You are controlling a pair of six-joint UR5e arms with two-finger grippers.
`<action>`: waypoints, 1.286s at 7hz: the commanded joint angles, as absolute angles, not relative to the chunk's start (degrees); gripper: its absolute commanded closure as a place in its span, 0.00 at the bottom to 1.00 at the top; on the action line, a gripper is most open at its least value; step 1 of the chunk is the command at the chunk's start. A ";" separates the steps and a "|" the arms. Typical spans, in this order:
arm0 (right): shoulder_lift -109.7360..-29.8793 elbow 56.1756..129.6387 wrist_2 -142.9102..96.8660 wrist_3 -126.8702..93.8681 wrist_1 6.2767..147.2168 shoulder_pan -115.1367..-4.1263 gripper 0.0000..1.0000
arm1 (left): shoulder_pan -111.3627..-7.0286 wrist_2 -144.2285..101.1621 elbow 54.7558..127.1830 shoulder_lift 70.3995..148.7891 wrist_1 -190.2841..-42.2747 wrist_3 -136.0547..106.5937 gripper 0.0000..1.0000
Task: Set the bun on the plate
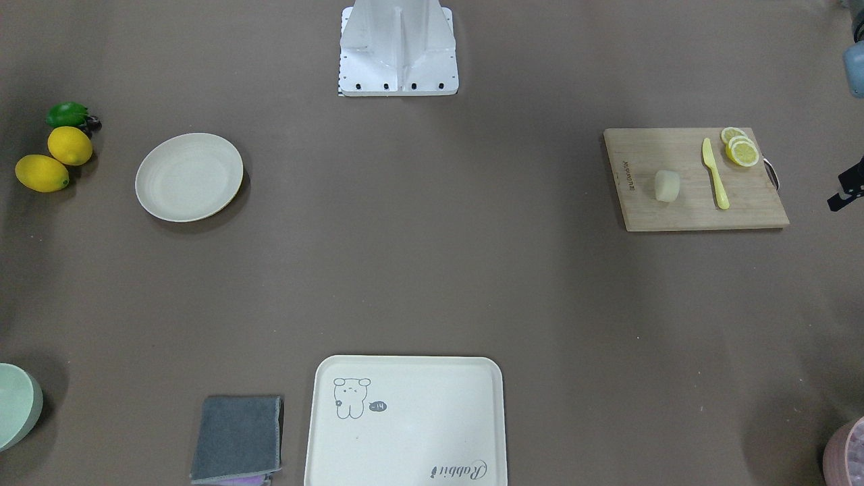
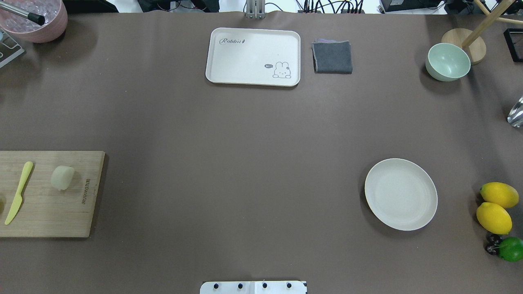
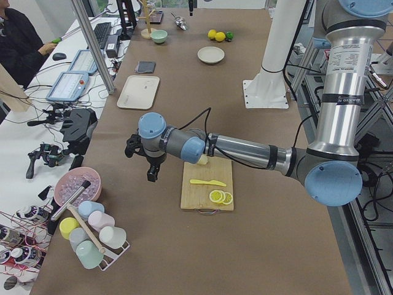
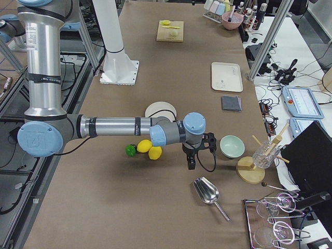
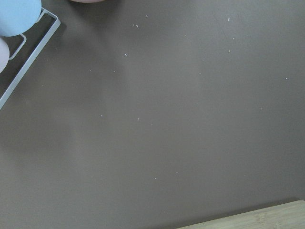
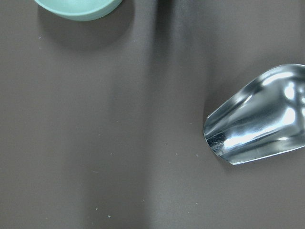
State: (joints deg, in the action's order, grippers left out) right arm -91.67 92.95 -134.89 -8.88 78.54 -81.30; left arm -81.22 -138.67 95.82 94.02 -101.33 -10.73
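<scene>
The bun (image 1: 667, 185) (image 2: 62, 177), a small pale squat cylinder, lies on a wooden cutting board (image 1: 648, 209) on the robot's left side. The round cream plate (image 1: 189, 177) (image 2: 401, 194) sits bare on the robot's right side, far from the bun. My left gripper (image 3: 151, 175) hangs over the table just beyond the board's far edge, apart from the bun. It is open. My right gripper (image 4: 191, 163) hovers between the lemons and a green bowl, off the plate, and it is open too. Neither wrist view shows fingers.
A yellow knife (image 1: 714, 173) and lemon slices (image 1: 740, 148) share the board. Two lemons (image 2: 496, 206) and a lime (image 2: 510, 249) lie right of the plate. A bear tray (image 2: 253, 41), grey cloth (image 2: 332, 57), green bowl (image 2: 447, 61), metal scoop (image 6: 259, 124) and pink bowl (image 2: 34, 20) line the far side.
</scene>
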 commanded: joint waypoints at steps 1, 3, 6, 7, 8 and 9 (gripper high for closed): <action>-92.10 97.17 -134.48 -10.36 78.49 -81.30 0.00 | -81.12 -138.60 96.06 93.61 -101.86 -10.81 0.02; -92.46 97.64 -135.09 -16.13 78.40 -81.12 0.00 | -80.25 -138.34 96.59 93.78 -102.30 -10.81 0.02; -92.37 102.63 -131.08 -33.73 77.09 -71.43 0.05 | -78.59 -138.60 96.51 93.96 -102.39 -11.16 0.02; -92.63 104.22 -128.52 -41.67 72.47 -65.71 0.07 | -77.53 -138.60 96.68 94.04 -102.48 -13.86 0.02; -92.98 104.15 -128.32 -43.05 69.90 -61.04 0.07 | -77.00 -138.52 96.59 94.04 -102.48 -14.32 0.02; -93.42 104.59 -128.41 -46.46 68.31 -57.69 0.09 | -76.91 -138.43 96.59 94.04 -102.48 -14.33 0.02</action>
State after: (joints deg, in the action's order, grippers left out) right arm -92.94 104.00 -128.82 -42.10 70.92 -62.68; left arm -77.31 -138.53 96.61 94.03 -102.47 -13.88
